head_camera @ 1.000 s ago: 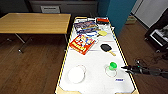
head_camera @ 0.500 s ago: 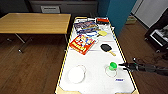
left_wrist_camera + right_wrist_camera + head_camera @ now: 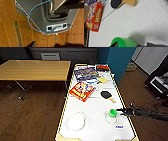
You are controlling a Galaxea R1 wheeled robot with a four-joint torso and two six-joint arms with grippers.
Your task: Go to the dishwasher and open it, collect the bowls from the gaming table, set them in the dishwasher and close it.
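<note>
green cup (image 3: 112,112) on gaming table (image 3: 95,129), right gripper (image 3: 119,111) beside.

White dotted top (image 3: 97,119) with yellow sides on the gaming table. Red box (image 3: 82,90) with yellow lettering. Black paddle (image 3: 107,94) with tan handle. Bright green cup (image 3: 112,112). White bowl (image 3: 76,121). Brown wood floor (image 3: 30,119).

The gaming table (image 3: 95,122) has a smooth white top pierced with fine dots.
</note>
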